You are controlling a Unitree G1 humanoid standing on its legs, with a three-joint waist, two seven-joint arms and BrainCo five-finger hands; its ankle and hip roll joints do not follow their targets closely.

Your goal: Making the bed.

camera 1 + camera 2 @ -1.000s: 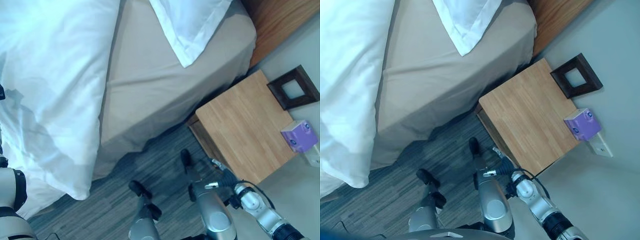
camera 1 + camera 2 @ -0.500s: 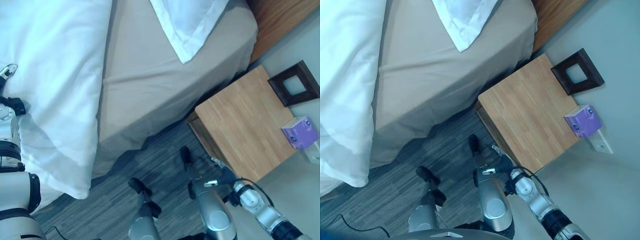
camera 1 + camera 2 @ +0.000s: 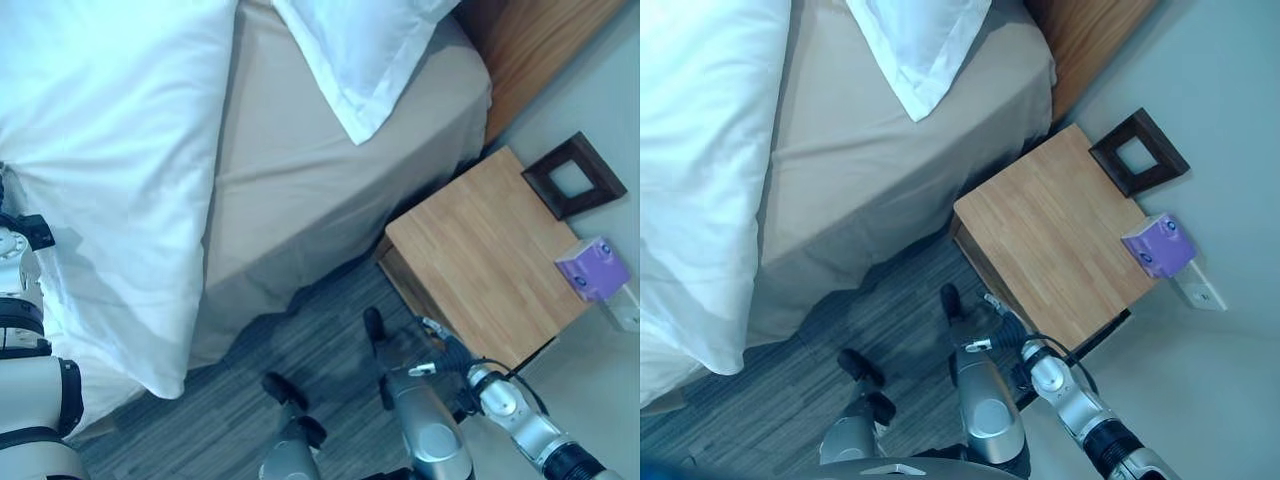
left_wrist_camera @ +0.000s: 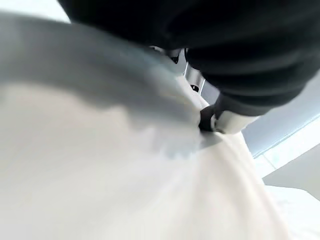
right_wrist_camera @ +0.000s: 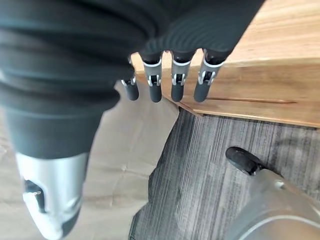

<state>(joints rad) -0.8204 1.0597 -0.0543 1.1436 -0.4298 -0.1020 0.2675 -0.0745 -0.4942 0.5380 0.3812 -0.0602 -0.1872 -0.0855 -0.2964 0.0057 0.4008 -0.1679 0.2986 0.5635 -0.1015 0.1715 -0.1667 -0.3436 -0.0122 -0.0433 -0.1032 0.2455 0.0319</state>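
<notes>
On the tan mattress (image 3: 300, 190), rumpled white duvet (image 3: 100, 170), left hand (image 4: 220, 117) buried in it, grip unclear, right hand (image 5: 165, 82) slack, empty.

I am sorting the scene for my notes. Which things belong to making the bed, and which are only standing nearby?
For the job: white duvet, pillow, beige sheet, left hand.
Only nearby: wooden nightstand, dark frame, purple tissue box, right hand.

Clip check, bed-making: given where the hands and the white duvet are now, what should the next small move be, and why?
Probably draw the duvet toward the pillow with the left hand, which is already pressed into the white cloth at the bed's edge. The tan sheet lies bare between duvet and pillow. The right hand hangs open beside the nightstand, holding nothing.
</notes>
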